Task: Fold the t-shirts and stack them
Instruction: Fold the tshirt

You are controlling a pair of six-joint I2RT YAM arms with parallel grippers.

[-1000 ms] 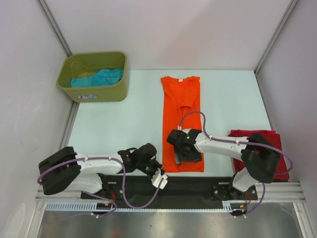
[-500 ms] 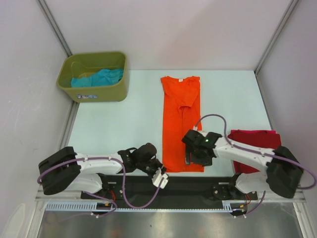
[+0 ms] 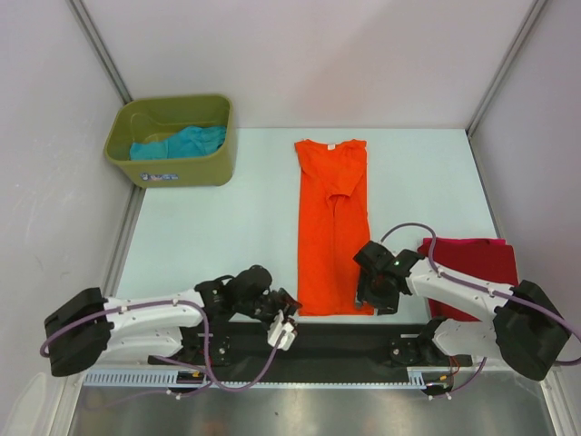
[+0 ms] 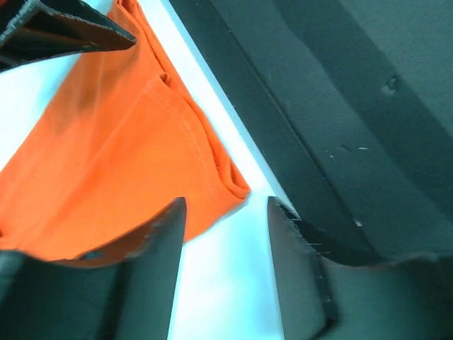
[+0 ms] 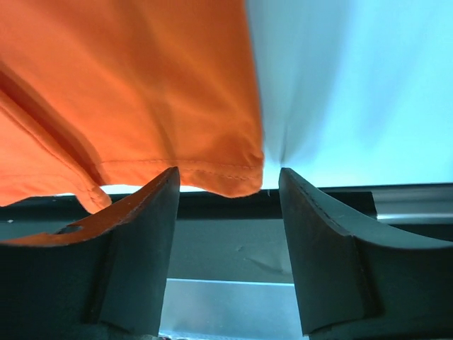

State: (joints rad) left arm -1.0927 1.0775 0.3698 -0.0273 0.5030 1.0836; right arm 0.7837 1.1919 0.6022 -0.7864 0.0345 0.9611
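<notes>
Nearest, a black mounting rail [image 3: 345, 341] runs along the front edge of the pale blue-green table [image 3: 218, 236], carrying both arm bases. The left gripper [image 3: 283, 331] hangs low over this rail. Its jaws stand apart with nothing between them, pointing at the near left hem corner of the bright orange short-sleeved cloth t-shirt [image 3: 332, 227]. The right gripper [image 3: 374, 302] sits at the near right hem corner, jaws also released and straddling the stitched edge. From the right wrist view I cannot tell whether the tips touch the cloth.

The orange shirt lies flat in the middle of the table, folded into a long narrow strip. Its hem is at the near edge and its collar with the white label at the far end. To its right, near the front corner, the dark red cloth t-shirt [image 3: 477, 268] rests folded, partly under the right arm.

At the far left corner, an olive-green plastic bin [image 3: 172, 171] holds the crumpled teal cloth t-shirt [image 3: 186, 141]. Plain white walls [image 3: 309, 54] framed by metal posts [image 3: 100, 50] enclose the table.
</notes>
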